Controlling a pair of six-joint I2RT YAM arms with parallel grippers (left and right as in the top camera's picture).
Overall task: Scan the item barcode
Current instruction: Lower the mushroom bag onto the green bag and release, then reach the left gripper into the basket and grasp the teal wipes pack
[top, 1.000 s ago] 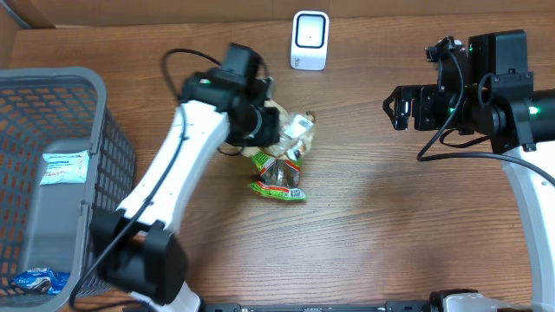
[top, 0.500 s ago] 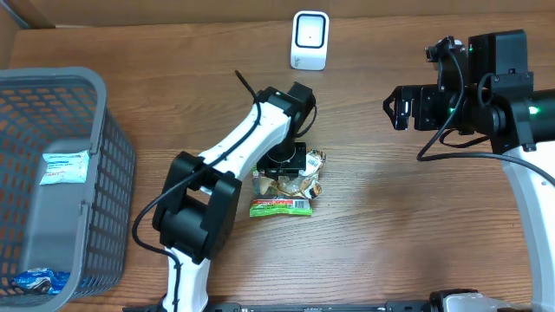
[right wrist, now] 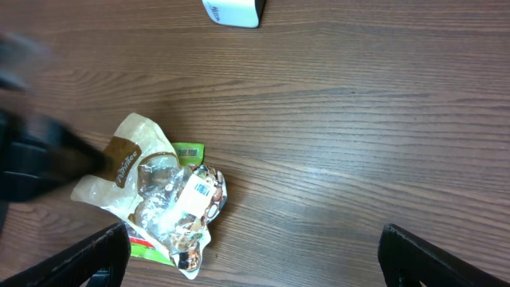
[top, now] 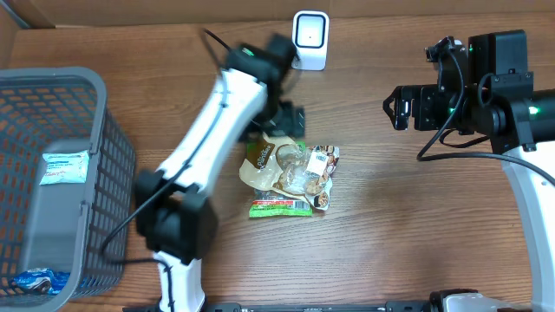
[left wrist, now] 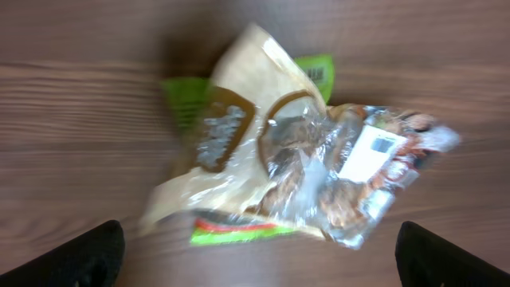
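Observation:
Two snack packs lie together on the wooden table. The tan and clear bag (top: 286, 166) rests on top of a green packet (top: 277, 206). On the clear bag, a white barcode label (left wrist: 373, 148) faces up. My left gripper (top: 283, 120) hangs open just behind the pile and touches nothing; its dark fingertips (left wrist: 89, 253) stand wide at the frame's bottom corners. The white scanner (top: 310, 39) stands at the back edge. My right gripper (top: 395, 109) is open at the right, well away from the bag (right wrist: 163, 191).
A grey mesh basket (top: 95, 104) stands at the left with a white-blue packet (top: 65, 166) and a blue packet (top: 35, 279) inside. The left arm (top: 204, 156) stretches diagonally from the front edge toward the scanner (right wrist: 233, 11).
My left gripper has opened and let go of the snack packs, and still hangs near them. The packs now lie flat on the table, shifted slightly right. The right arm is still.

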